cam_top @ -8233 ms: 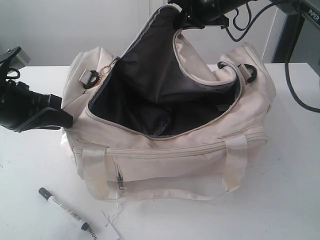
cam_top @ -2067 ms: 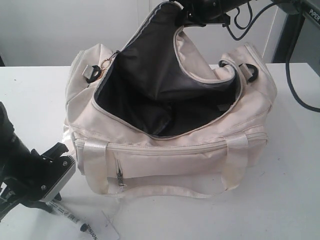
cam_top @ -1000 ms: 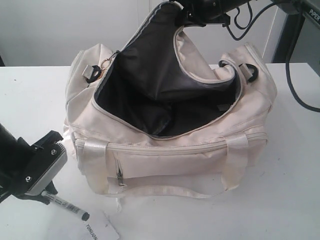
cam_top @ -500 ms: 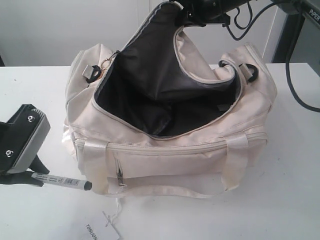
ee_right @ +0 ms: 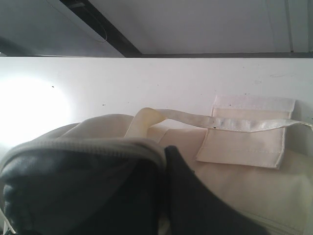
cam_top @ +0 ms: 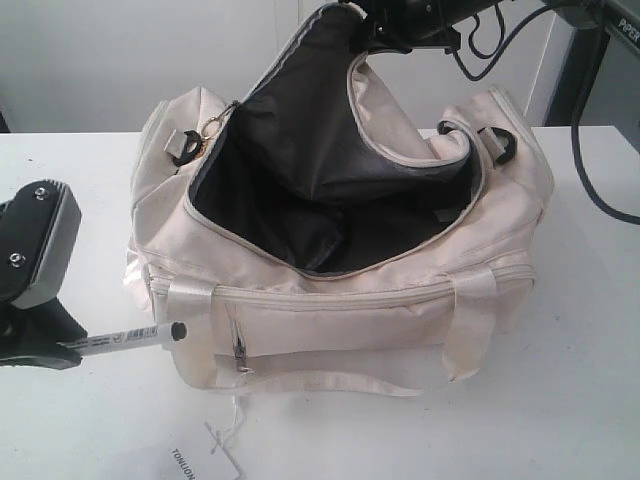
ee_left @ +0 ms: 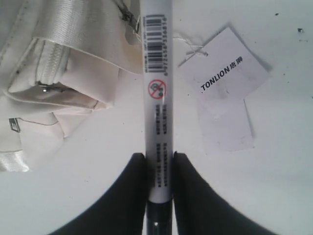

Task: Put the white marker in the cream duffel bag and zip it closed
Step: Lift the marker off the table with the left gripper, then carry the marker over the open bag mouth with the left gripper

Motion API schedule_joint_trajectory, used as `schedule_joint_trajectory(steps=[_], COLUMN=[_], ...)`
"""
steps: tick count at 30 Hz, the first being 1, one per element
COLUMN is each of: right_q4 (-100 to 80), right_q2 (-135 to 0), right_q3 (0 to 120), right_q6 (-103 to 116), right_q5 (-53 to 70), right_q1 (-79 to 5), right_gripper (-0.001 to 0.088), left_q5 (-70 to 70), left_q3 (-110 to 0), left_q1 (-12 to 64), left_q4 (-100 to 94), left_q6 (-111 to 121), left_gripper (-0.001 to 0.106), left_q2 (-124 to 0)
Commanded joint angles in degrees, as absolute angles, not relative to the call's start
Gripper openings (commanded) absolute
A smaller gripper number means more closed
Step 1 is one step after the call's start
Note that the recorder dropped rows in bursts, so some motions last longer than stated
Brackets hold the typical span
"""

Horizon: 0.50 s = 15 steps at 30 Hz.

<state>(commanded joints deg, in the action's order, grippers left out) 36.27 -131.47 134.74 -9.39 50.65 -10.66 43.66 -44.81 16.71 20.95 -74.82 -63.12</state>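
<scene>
The cream duffel bag [cam_top: 340,310] stands open at the table's middle, its dark lining showing. My right gripper [cam_top: 362,42] is shut on the bag's back flap edge [ee_right: 98,147] and holds it up high. The white marker [cam_top: 125,337] hangs level above the table at the bag's left front corner, tail end toward the bag. My left gripper [cam_top: 60,345] is shut on its barrel near the dark cap; in the left wrist view both black fingers [ee_left: 132,191] press the barrel [ee_left: 157,98]. The gold chain pull [cam_top: 210,130] hangs at the bag's left end.
A white paper tag [ee_left: 227,81] printed TONLION lies on the table in front of the bag, also at the bottom edge of the exterior view as the tag [cam_top: 205,462]. A front strap [cam_top: 330,380] loops onto the table. Black cables [cam_top: 590,150] hang at the right.
My left gripper came down on the marker, shut on it, and lifted it off the table. The marker now hangs higher and level, closer to the bag's front. The right arm stayed still.
</scene>
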Motion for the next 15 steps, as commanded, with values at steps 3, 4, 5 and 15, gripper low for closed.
schedule_joint_trajectory(steps=[3, 4, 5, 15], right_q4=[36.3, 36.3, 36.3, 36.3], right_q2=[-131.5, -131.5, -131.5, -131.5], right_q3=[134.7, 134.7, 134.7, 134.7], right_q6=[-9.4, -9.4, -9.4, -9.4], right_q5=[50.6, 50.6, 50.6, 50.6], right_q1=[-10.7, -10.7, -10.7, -10.7], right_gripper=[0.0000, 0.0000, 0.0000, 0.0000], left_q5=[43.7, 44.3, 45.0, 51.6], left_q3=[-44.8, -45.3, -45.7, -54.2], left_q1=[16.7, 16.7, 16.7, 16.7], left_q4=[20.9, 20.9, 20.9, 20.6], left_q6=[-71.4, -70.2, -69.3, -61.1], left_gripper=[0.000, 0.000, 0.000, 0.000], left_q2=[-62.7, -62.7, -62.7, -62.7])
